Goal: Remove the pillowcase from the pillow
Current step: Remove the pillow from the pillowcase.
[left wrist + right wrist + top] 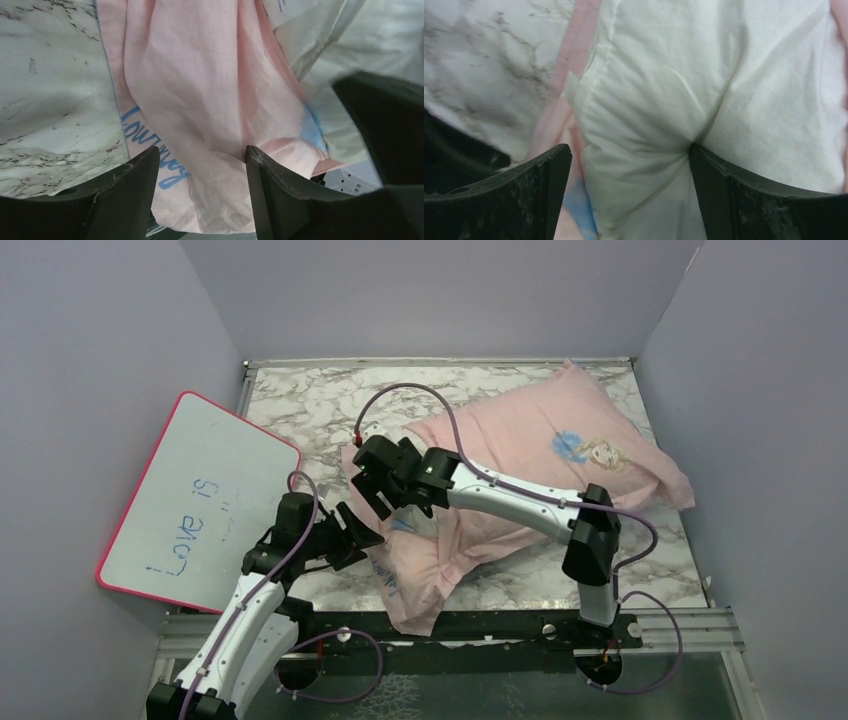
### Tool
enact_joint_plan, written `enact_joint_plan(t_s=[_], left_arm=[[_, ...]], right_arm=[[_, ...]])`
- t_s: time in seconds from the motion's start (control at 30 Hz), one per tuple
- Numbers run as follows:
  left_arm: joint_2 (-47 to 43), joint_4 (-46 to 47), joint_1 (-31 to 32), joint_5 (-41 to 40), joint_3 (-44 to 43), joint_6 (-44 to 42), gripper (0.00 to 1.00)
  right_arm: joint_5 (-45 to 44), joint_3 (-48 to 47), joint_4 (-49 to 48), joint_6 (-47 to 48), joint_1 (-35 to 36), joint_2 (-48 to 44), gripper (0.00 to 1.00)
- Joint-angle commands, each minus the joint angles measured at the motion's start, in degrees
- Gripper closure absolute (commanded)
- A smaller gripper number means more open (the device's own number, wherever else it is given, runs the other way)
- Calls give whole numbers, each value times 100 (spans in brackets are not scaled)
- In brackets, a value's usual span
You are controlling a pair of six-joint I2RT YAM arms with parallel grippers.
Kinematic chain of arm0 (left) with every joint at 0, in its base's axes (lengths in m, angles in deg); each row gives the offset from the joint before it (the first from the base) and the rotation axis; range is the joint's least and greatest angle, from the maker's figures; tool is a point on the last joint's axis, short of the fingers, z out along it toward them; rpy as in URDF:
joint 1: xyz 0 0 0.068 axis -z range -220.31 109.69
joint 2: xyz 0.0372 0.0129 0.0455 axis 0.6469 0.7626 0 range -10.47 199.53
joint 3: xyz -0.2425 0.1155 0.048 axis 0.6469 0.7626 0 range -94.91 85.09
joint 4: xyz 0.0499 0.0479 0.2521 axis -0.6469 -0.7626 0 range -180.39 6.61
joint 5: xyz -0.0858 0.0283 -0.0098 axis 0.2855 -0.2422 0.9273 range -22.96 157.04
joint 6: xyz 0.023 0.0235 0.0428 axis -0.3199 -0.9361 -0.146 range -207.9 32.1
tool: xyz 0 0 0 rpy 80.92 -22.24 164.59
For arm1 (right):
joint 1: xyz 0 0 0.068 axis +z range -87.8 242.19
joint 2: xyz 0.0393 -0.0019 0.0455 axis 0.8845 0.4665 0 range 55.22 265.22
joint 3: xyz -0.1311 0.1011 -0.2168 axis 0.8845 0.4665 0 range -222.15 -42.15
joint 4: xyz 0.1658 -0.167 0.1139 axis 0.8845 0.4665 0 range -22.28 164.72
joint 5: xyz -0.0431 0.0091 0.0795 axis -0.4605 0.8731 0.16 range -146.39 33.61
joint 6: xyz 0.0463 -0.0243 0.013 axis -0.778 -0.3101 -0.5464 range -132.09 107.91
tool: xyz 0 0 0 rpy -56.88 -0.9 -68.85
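The pale pink pillowcase (560, 440), with a small princess print, lies diagonally across the marble table, its near end hanging over the front edge. The left wrist view shows the pink pillowcase (200, 90) with blue lettering. My left gripper (352, 533) (202, 155) is open at the case's left edge, its fingers astride the loose pink cloth. A corner of the plain white pillow (664, 100) sticks out of the case. My right gripper (368, 483) (630, 150) is open around that corner, and the right fingertip (696, 152) dents the pillow.
A pink-edged whiteboard (200, 500) with blue writing leans at the left, partly off the table (320, 400). Lilac walls close in the left, back and right sides. The metal rail (480, 625) with the arm bases runs along the front edge.
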Motion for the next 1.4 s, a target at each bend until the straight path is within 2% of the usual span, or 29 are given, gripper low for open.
enact_joint_plan(t_s=[0.0, 0.1, 0.27, 0.37, 0.43, 0.53, 0.67, 0.73, 0.9, 0.97, 1.1, 1.17, 1.27, 1.37], left_arm=[[-287, 42, -7, 198, 109, 331, 34], [-342, -33, -7, -107, -99, 292, 33], [81, -138, -2, -1107, -902, -10, 29], [577, -55, -7, -1631, -1568, -281, 16], [1073, 109, -7, -1692, -2037, -508, 13], [1979, 274, -7, -1440, -2697, -832, 12], [2895, 557, -7, -1007, -3146, -1101, 10], [3150, 948, -7, -730, -3122, -1163, 9], [4015, 2033, -11, 899, -3086, -1230, 9], [4296, 2476, -7, 1405, -3024, -1099, 15], [4341, 2810, -5, 1411, -2844, -959, 46], [4328, 2855, -7, 1421, -2802, -943, 64], [4320, 2844, -7, 1422, -2771, -896, 97], [4243, 2768, -10, 1305, -2740, -874, 100]], right_arm=[[-1411, 29, 164, -71, -14, 661, 8], [-1342, 37, 243, -161, -20, 484, 8], [-365, 598, -317, -59, -17, -818, 8], [229, 1250, -674, -74, -16, -1767, 8], [339, 1803, -760, -458, -17, -2433, 8], [185, 2757, -638, -1482, -17, -3356, 8], [-807, 3725, 524, -3542, -24, -4372, 8], [-1042, 3998, 1050, -4147, -24, -4754, 7], [-1765, 4193, 2171, -5231, -24, -5389, 4], [-1965, 4214, 2498, -5254, -29, -5541, 0], [-1779, 4504, 1928, -4173, -500, -5613, 0], [-1045, 4774, 1138, -3283, -1164, -5454, 0], [409, 5174, 154, -2401, -2501, -5017, 0], [1383, 5388, -518, -1840, -3294, -4628, 0]])
